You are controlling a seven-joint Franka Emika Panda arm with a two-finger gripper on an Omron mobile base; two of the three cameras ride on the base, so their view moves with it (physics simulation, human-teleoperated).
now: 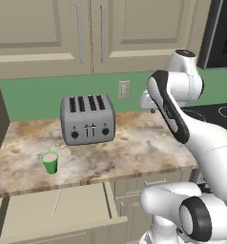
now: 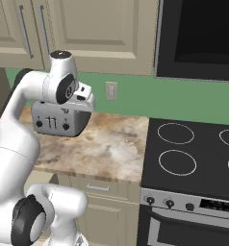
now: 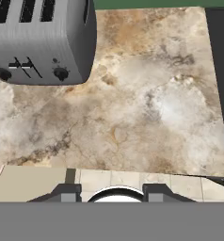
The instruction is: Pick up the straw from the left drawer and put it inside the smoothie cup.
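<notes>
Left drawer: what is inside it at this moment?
The left drawer is pulled open, and the straw lies on its floor, running roughly front to back. Nothing else shows inside. The drawer's back part sits under the counter edge and cannot be seen.

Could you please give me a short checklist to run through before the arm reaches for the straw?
1. Wide beige drawer open: ok.
2. Thin pale pink straw lying flat in the drawer, nothing on it: ok.
3. Small green cup of pink smoothie upright on the marbled counter, apart from the grey four-slot toaster: ok.
4. Gripper above the straw: not ok, it hangs over the counter by the toaster.
5. Gripper open: ok.
</notes>
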